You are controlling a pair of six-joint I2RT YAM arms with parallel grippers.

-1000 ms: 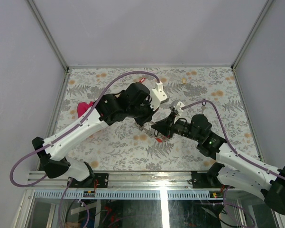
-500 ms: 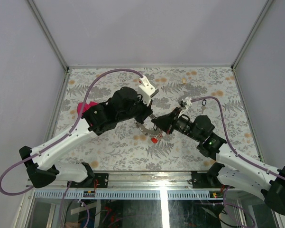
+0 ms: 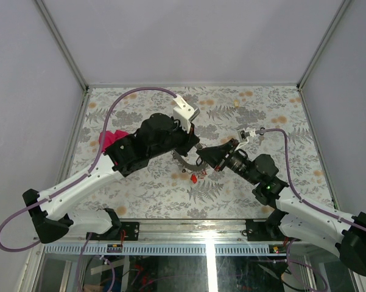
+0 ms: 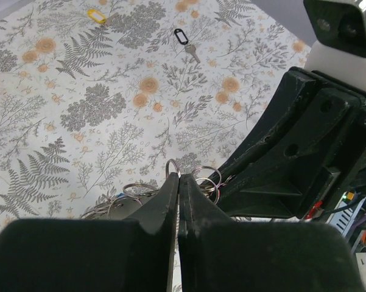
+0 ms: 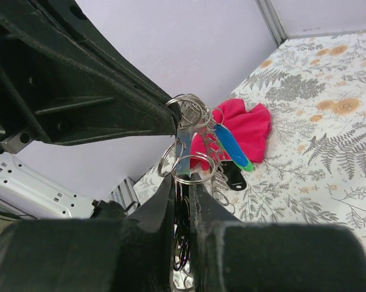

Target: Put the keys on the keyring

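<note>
**Pincers**
- Left pincer [image 4: 178, 182]: fingers pressed flat together, no gap. The tip nips the keyring [image 3: 183, 163] bunch, and a small split ring [image 4: 172, 167] loops up right at the tip.
- Right pincer [image 5: 183, 181]: fingers almost together, with thin silver metal of the same bunch caught in the slit. Cannot tell whether that strand is ring wire or a key blade.
- The two pincers meet nearly tip to tip above the middle of the tabletop [image 3: 280, 176]. The left arm reaches in from the left, the right arm from the right.

**Keyring**
- It is held between the two tips. In the top view it shows as a grey arc just below them.
- In the right wrist view the bunch hangs in the air, with the floral tabletop well behind it.

**Keys [image 5: 183, 152] on the bunch**
- Several overlapping split rings.
- A blue tag [image 5: 230, 145] with a green end slants down to the right, and a black tag [image 5: 233, 176] sits under it.
- A red tag [image 3: 193, 178] dangles lowest in the top view.

**Loose items on the tabletop, well apart from the bunch**
- A black-tagged key [image 4: 184, 41] and a yellow tag [image 4: 97, 15], both lying flat.
- A magenta cloth [image 5: 243, 131], crumpled, near the left edge.
</note>
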